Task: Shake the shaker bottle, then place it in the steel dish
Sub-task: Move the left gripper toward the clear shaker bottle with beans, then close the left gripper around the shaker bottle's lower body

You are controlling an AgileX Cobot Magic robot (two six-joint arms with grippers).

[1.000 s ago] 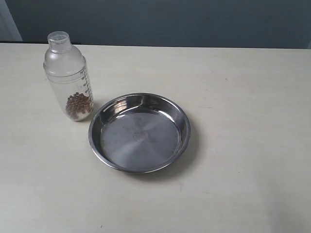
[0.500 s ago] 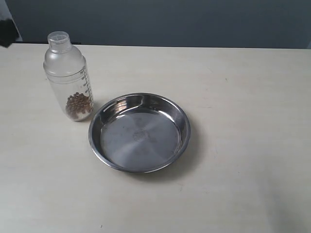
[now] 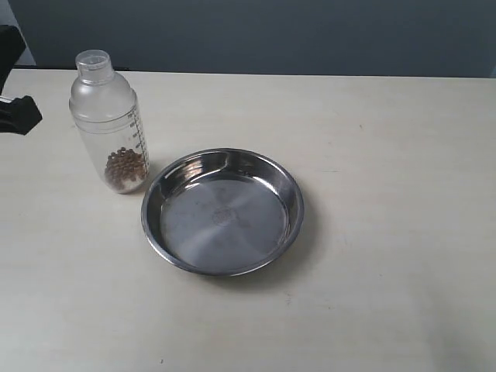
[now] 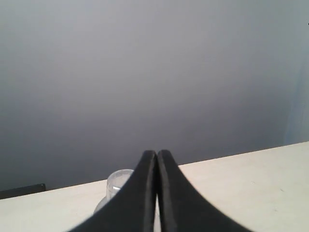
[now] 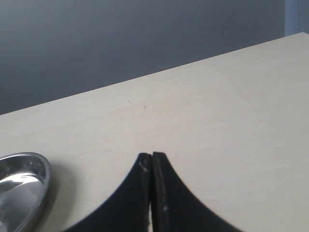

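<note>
Pale beige counter (image 3: 387, 139) runs back to a dark grey wall (image 3: 271, 35). The left gripper (image 4: 157, 153) is clenched on nothing, its two black fingers pressed together along their whole length. In its wrist view the tips are above and to the right of the round cap of the bottle (image 3: 108, 124). In the exterior view a black part of that arm pokes in at the far left edge, with a strip of bare counter between it and the bottle.

The right gripper (image 5: 151, 155) is likewise closed tight and empty. It hangs over open counter, with only a slice of the dish (image 3: 293, 203) at the edge of its wrist view.

The bottle stands upright on the counter with its cap on. A clump of brown grains sits at its bottom, and its printed marks face the dish. It is just beside the dish's rear left rim, outside it, with a narrow gap between them. The dish lies flat near the middle of the counter, its shiny bottom bare.
</note>
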